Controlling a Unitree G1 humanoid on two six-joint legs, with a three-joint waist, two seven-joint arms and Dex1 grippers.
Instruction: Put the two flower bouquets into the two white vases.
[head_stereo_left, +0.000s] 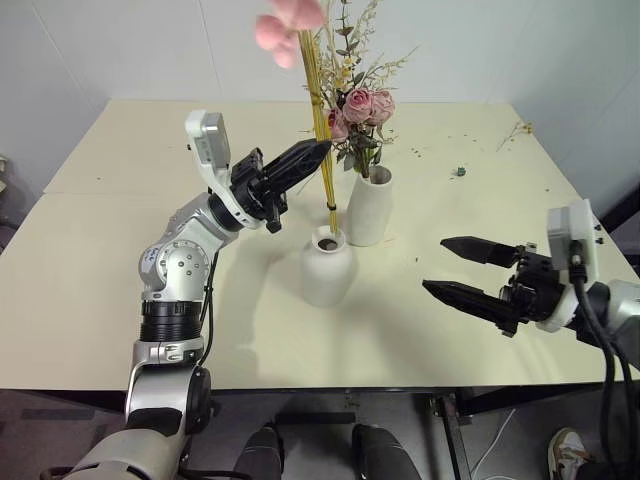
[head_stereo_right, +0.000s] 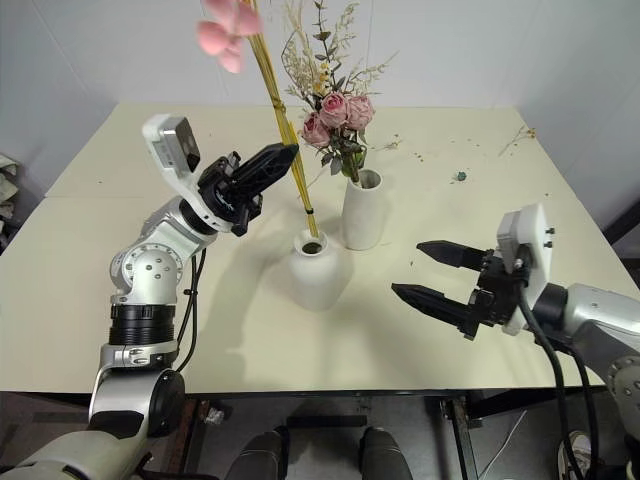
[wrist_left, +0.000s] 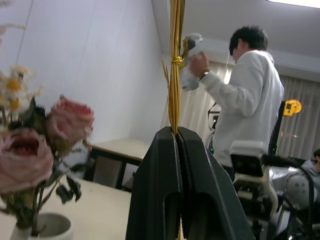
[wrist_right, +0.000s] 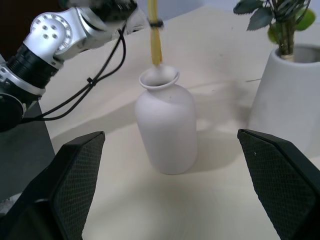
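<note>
Right wrist view shows the wheat-stalk bunch (wrist_right: 155, 42) tips just above the rounded vase (wrist_right: 166, 127) mouth on the tabletop (head_stereo_left: 120, 260); lower it straight. The left pincer (head_stereo_left: 318, 150) clamps the stalks, the right pincer (head_stereo_left: 462, 270) stands wide (empty). Its pink blooms are cut off above.

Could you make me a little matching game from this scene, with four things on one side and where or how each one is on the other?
Things:
1. rose bouquet
2. yellow stalks
3. right pincer
4. rounded vase

States:
A. open, holding nothing
B. clamped in the left pincer, lower tips just over a vase mouth
C. standing in the tall vase
D. nothing inside yet

Pairs: 1-C, 2-B, 3-A, 4-D
</note>
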